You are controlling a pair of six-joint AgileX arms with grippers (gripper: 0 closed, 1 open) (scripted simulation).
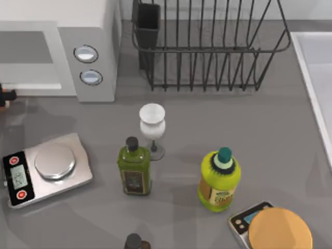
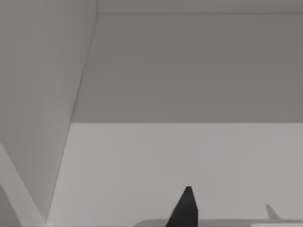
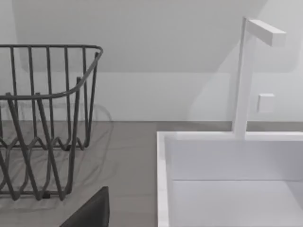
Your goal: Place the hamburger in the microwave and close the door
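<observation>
The white microwave [image 1: 98,21] stands at the back left, its grey side panel carrying two round knobs [image 1: 86,53]. Its front [image 1: 28,57], white around a grey cavity, stands open. The hamburger is hidden. A dark bit of my left gripper [image 1: 5,97] shows at the table's left edge, just in front of the microwave. In the left wrist view, one black fingertip [image 2: 185,208] points at plain grey and white surfaces close up. In the right wrist view, a dark finger [image 3: 90,213] sits low, facing the rack and sink.
A black wire rack [image 1: 207,46] stands at the back, and a white sink [image 1: 311,62] lies at the right. A silver scale [image 1: 46,168], white goblet [image 1: 152,124], green bottle [image 1: 135,168] and yellow bottle [image 1: 219,181] crowd the middle. An orange disc [image 1: 280,231] rests on a second scale.
</observation>
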